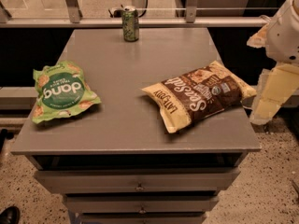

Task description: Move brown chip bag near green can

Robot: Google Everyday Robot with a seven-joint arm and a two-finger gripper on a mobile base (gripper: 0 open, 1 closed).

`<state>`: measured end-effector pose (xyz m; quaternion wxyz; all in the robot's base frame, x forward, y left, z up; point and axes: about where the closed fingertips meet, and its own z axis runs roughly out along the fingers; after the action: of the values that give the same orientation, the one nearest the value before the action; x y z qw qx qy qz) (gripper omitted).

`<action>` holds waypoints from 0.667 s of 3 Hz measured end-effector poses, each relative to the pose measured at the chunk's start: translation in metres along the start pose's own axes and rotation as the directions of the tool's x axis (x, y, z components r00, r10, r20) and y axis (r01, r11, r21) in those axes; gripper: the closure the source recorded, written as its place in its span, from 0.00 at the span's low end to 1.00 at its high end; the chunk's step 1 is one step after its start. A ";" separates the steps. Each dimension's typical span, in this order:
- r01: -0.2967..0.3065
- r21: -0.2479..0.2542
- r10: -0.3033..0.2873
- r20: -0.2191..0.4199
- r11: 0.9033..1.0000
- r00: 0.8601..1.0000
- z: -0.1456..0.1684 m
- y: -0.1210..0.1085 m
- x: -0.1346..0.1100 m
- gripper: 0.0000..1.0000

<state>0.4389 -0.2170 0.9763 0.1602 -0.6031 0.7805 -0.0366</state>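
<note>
The brown chip bag (201, 94), dark brown with cream-yellow ends and white "Sea Salt" script, lies flat on the right side of the grey table (135, 120). The green can (130, 24) stands upright at the far edge of the table, near the middle. My gripper (270, 97) hangs off the table's right edge, just right of the brown bag's far end and apart from it, holding nothing that I can see.
A green chip bag (63, 91) with white lettering lies on the table's left side. A railing and glass panels (187, 3) run behind the table. Drawers (138, 181) sit below the front edge. A speckled floor surrounds the table.
</note>
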 end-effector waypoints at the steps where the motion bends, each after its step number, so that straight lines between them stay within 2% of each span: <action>1: 0.003 0.021 -0.003 -0.005 1.000 1.000 0.001 -0.004 0.002 0.00; 2: -0.029 0.045 0.028 0.020 0.999 0.999 0.022 -0.019 0.017 0.00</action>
<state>0.4589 -0.2356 0.9561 0.1819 -0.5886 0.7863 -0.0462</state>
